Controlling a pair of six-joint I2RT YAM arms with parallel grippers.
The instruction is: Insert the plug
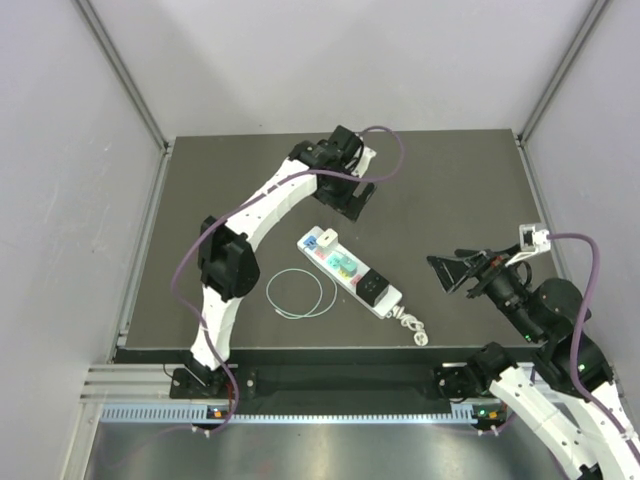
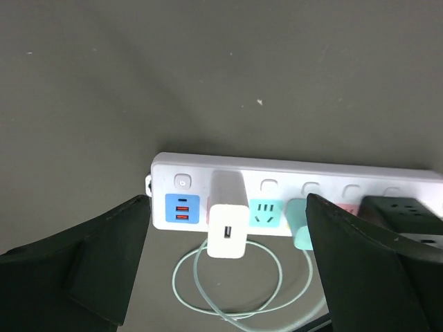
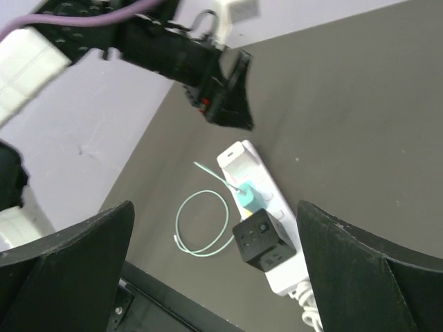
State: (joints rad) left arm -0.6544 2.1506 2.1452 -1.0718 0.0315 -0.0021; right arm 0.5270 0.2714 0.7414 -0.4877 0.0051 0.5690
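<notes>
1. In the top view, my left gripper [image 1: 352, 200] sits in the upper middle, just past the far end of the power strip [image 1: 350, 272]. The white plug [image 1: 324, 242] is at that end of the strip. My right gripper [image 1: 442, 275] hangs at the right, well apart from the strip, with its jaws wide and empty. A green wire [image 1: 295, 293] lies in a loop left of the strip on the dark table [image 1: 450, 180].
2. In the left wrist view, the white plug stands in the middle of the frame. It is in the strip's slot between the blue part [image 2: 182, 211] and a green socket [image 2: 265, 211]. It looks pushed in, but I cannot see its pins. My two fingers [image 2: 104, 263] are far apart, one on each side, and hold nothing.
3. In the right wrist view, the strip is in the lower middle with a green plug [image 3: 246, 197] and a black block [image 3: 261, 238] on it. The white plug is too small to pick out here.
4. I think the plug step is about done. Next I would lift the left arm away without bumping the plug, then check that it sits flat.
</notes>
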